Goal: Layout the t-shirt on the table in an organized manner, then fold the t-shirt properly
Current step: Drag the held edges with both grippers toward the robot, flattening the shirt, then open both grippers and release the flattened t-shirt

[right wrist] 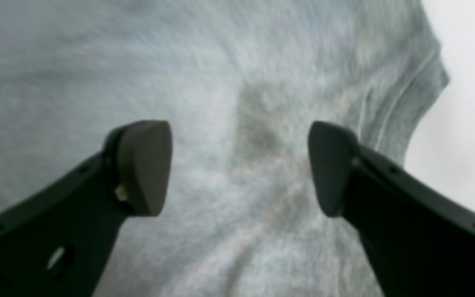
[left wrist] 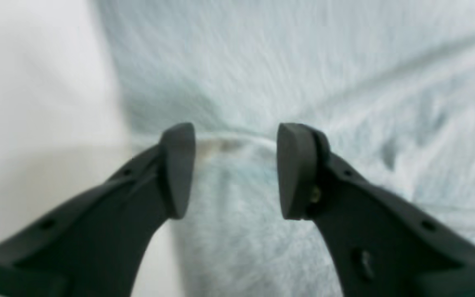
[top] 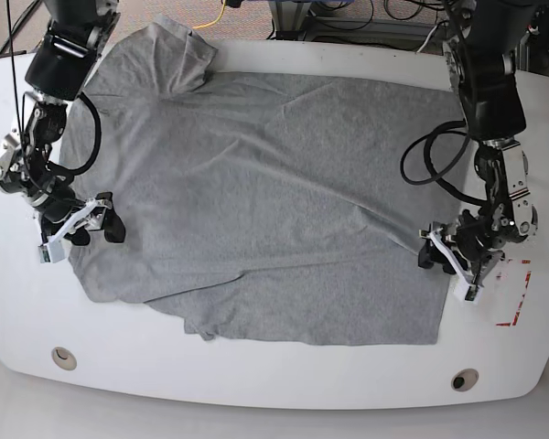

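The t-shirt (top: 256, 210) lies spread across the table (top: 284, 389), seemingly flat.

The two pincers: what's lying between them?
Only the t-shirt, spread on the table from the right pincer to the left pincer, per the base view.

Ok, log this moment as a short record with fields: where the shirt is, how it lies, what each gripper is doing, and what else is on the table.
garment: t-shirt, grey, spread over most of the table
lay: mostly flat, some creases; the near sleeve looks folded onto the body
left gripper: open, at the shirt's edge, nothing held
right gripper: open, over the opposite edge, nothing held
table marks: red tape outline near the left gripper, two round grommets along the near edge
fold: not started
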